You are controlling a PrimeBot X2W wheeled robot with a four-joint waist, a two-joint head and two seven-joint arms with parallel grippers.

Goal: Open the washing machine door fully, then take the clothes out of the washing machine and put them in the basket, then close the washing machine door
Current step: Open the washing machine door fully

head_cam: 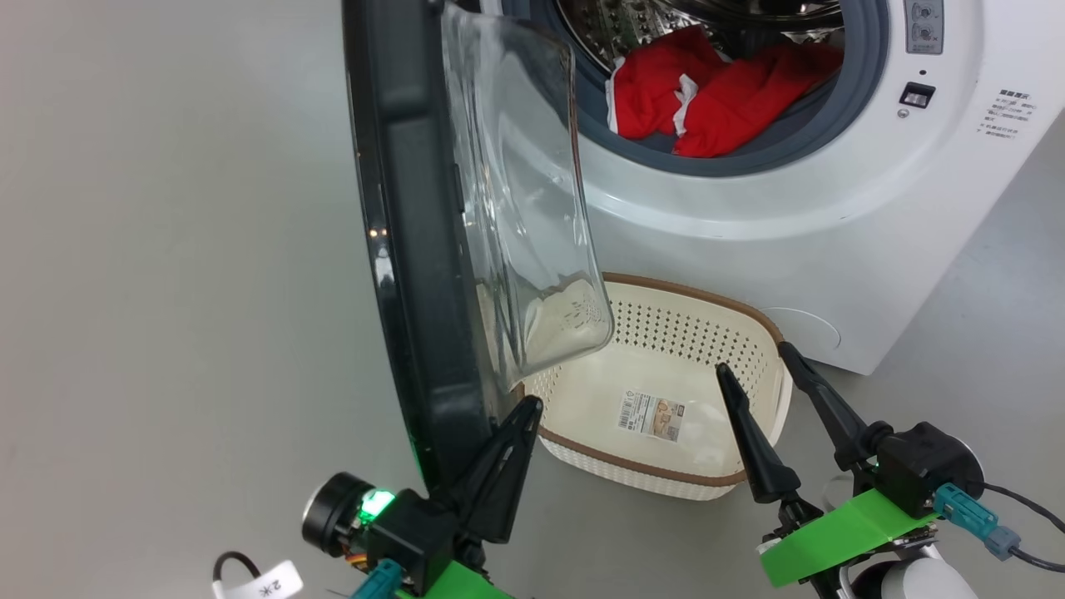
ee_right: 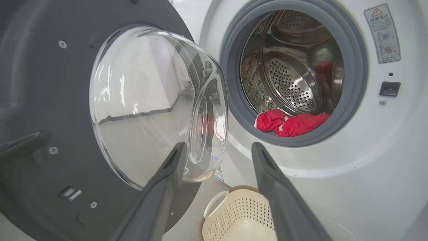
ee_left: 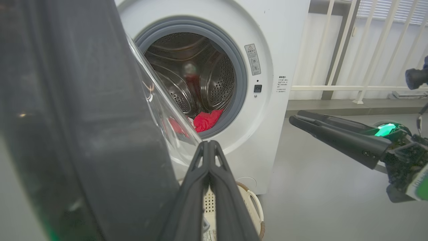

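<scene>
Clothes point(head_cam: 715, 91), red with white trim, lie at the drum mouth of the washing machine point(head_cam: 749, 225) while the door point(head_cam: 416, 249) stands only partly open and the basket point(head_cam: 691, 291) below holds no garments, so finishing the opening, unloading and closing seem left. The left claw point(head_cam: 528, 412) is pinched shut on nothing beside the door's lower edge; the right claw point(head_cam: 753, 358) gapes wide, empty, near the basket. Print on the warning sticker point(ee_right: 382, 33) and the basket's paper label point(head_cam: 651, 416) is too small to read.

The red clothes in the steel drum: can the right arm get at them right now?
Probably yes. The round black-ringed glass door stands swung aside to the left, and the open right gripper faces the red clothes with nothing between.
</scene>
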